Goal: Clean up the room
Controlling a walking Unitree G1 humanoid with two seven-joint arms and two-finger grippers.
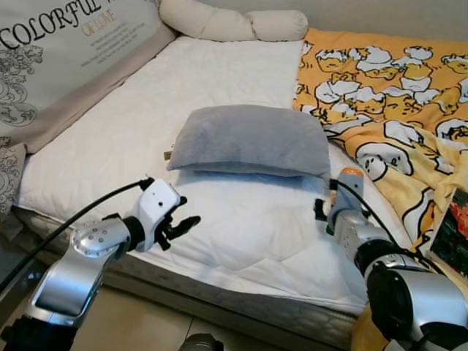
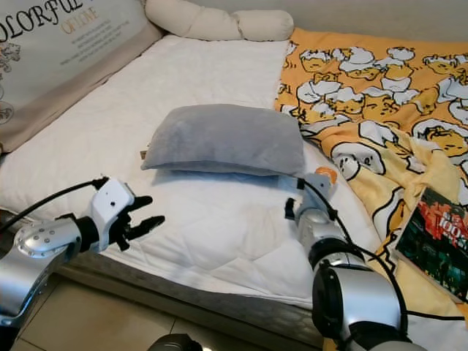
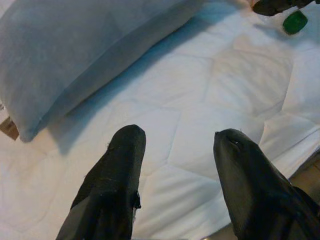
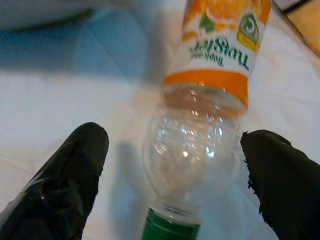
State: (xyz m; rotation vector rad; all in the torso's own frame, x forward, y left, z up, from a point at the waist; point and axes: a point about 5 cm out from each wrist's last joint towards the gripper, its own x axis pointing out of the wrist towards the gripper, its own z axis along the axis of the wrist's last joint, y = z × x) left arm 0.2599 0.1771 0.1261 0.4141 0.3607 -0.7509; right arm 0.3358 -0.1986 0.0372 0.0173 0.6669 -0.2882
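A clear plastic juice bottle [image 4: 200, 130] with an orange label and a green cap lies on the white mattress [image 1: 241, 219]. My right gripper [image 4: 177, 140] is open, with one black finger on each side of the bottle and not touching it. In the eye views the bottle's orange end [image 1: 352, 174] peeks out just beyond my right wrist, beside the grey pillow [image 1: 248, 139]. My left gripper [image 1: 183, 212] hovers open over the mattress's near edge, in front of the pillow's left corner, with nothing between its fingers [image 3: 125, 150].
A yellow cartoon-print blanket [image 1: 387, 88] covers the bed's right side, with a book [image 1: 453, 227] on it near the edge. A large printed cushion [image 1: 66, 51] leans along the left. White bolsters [image 1: 234, 22] lie at the far end. Tiled floor [image 1: 146, 322] runs below.
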